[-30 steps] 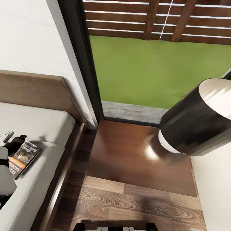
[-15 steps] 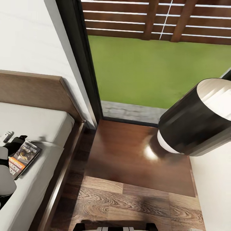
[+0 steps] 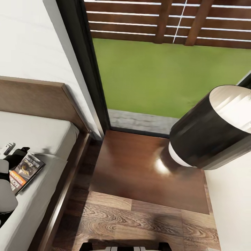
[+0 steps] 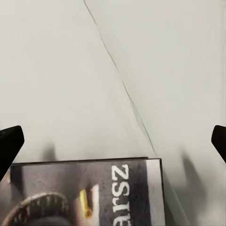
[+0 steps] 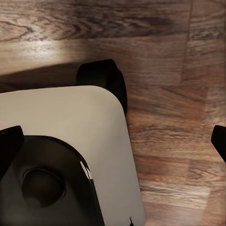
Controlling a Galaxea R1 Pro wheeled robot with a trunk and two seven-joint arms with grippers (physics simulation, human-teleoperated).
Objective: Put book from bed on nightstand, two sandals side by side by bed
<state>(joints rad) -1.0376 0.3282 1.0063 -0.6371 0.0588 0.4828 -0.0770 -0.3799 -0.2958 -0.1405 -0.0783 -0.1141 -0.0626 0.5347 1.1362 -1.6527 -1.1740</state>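
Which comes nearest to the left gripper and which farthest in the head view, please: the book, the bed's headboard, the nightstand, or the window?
1. The book, on the mattress right under the left gripper.
2. The headboard, just beyond it against the wall.
3. The nightstand, to the bed's right.
4. The window, behind the nightstand.

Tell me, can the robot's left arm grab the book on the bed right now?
Probably yes. The left gripper hangs open right over the book, which lies flat on the bed. In the left wrist view its dark fingertips sit wide to either side, with nothing between them and the cover.
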